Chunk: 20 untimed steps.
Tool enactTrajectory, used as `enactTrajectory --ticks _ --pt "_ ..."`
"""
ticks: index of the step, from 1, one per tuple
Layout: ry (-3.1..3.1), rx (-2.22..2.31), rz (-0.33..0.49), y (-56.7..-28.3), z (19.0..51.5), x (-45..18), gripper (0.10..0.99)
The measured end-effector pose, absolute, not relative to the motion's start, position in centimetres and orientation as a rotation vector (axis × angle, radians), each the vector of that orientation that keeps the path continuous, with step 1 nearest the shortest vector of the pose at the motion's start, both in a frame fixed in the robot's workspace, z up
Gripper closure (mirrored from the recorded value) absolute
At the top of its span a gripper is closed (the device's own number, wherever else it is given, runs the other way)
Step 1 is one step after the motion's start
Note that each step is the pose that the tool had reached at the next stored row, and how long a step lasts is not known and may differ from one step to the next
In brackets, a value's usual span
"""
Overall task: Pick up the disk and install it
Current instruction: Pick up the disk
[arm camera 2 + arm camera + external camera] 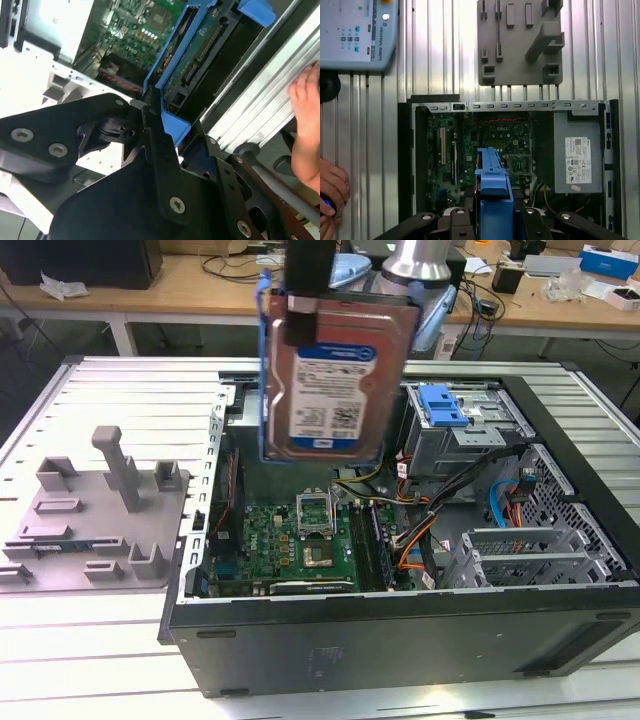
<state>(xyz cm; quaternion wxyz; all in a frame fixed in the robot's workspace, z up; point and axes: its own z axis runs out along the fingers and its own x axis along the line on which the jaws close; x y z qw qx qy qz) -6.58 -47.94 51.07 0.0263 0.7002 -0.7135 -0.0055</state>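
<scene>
My gripper (300, 328) is clamped on the top edge of the disk (335, 390). It looks stiff, heavy and breakable, so holding its blue frame (264, 370) seems best.

The disk (335, 375) carries a white-and-blue label (335, 408) on its face, with blocks of fine print and barcodes too small to make out. In the first wrist view, the grey power supply box (577, 125) bears a white label (578, 160) of small print and marks (no more legible than the other), with a little sticker (576, 188) just beside it. The teach pendant (355, 30) has a line of lettering along one edge, and the motherboard (495, 137) a short white word.
</scene>
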Motion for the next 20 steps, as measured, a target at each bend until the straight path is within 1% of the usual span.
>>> enactTrajectory --ticks 12,20 --pt "-2.202 2.161 -0.014 -50.0 51.1 0.4 0.722" --pt "-2.201 2.160 -0.012 -50.0 51.1 0.4 0.722"
